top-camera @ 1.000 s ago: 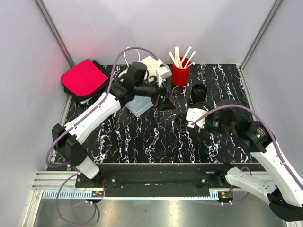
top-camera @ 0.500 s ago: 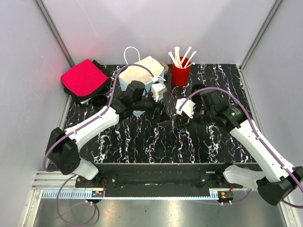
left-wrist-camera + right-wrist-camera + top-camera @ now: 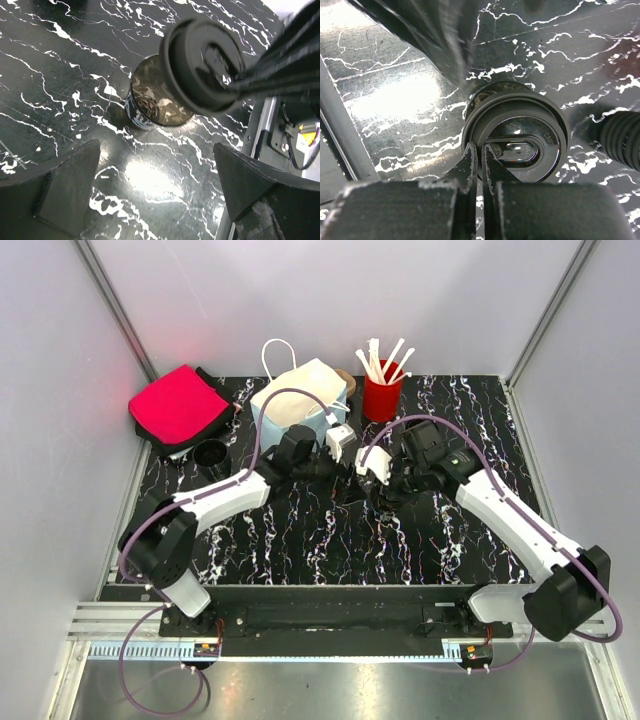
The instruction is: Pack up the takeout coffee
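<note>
At the far left of the black marbled table [image 3: 300, 530] lies a pink cloth pad [image 3: 178, 403], and just right of it and nearer stands a lidless black cup [image 3: 210, 453]. A white and pale-blue bag [image 3: 295, 400] with a white loop handle sits at the back, left of centre. In front of the bag the left gripper [image 3: 156, 147] hangs low over the marble. Its jaws are spread wide and hold nothing, and they face the takeout coffee [image 3: 200, 62] from the left without touching it. The coffee is near the middle of the table, between the two grippers and in front of the red cup. It is a small, dark, glossy cup that tapers to a narrow base bearing a patch of pale print. Held above its open top is a round black plastic lid with a raised rim, a sunken centre, an oval sip recess and embossed lettering beside it. The cup's base rests on the marble. From the right, the right gripper [image 3: 480, 155] reaches over the lid with its two fingers [image 3: 469, 167] pinched almost together on the rim at the lid's near edge. Behind it stands the red cup [image 3: 380, 398], filled with white stirrers [image 3: 385, 358] that fan out upward.
</note>
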`<action>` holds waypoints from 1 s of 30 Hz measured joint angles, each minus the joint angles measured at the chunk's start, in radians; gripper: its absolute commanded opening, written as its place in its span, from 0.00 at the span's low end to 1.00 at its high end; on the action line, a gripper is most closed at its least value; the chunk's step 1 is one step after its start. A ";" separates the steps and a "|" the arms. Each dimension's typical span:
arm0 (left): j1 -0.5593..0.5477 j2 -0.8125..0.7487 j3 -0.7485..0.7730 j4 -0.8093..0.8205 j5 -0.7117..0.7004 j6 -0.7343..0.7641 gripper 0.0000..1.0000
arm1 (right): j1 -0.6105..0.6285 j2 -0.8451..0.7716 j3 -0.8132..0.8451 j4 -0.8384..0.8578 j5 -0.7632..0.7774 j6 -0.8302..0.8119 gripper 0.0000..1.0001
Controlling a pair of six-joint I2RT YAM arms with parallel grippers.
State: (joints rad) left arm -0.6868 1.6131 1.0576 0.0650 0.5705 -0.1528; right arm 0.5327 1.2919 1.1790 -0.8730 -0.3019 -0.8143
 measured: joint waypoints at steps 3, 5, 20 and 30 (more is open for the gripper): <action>0.005 0.040 0.000 0.046 0.000 -0.040 0.99 | -0.003 0.011 -0.026 0.026 -0.010 0.000 0.00; 0.011 0.066 0.000 0.072 0.001 -0.067 0.99 | -0.007 0.013 -0.040 0.040 -0.015 0.000 0.00; 0.041 0.157 0.000 0.230 0.029 -0.218 0.89 | -0.043 0.099 -0.055 0.099 -0.055 0.001 0.00; 0.041 0.167 -0.005 0.274 0.033 -0.250 0.86 | -0.043 0.099 -0.056 0.098 -0.068 0.008 0.00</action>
State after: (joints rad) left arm -0.6460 1.7798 1.0527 0.3389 0.6037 -0.4030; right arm 0.4896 1.3911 1.1233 -0.7750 -0.3695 -0.8066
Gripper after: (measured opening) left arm 0.874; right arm 0.019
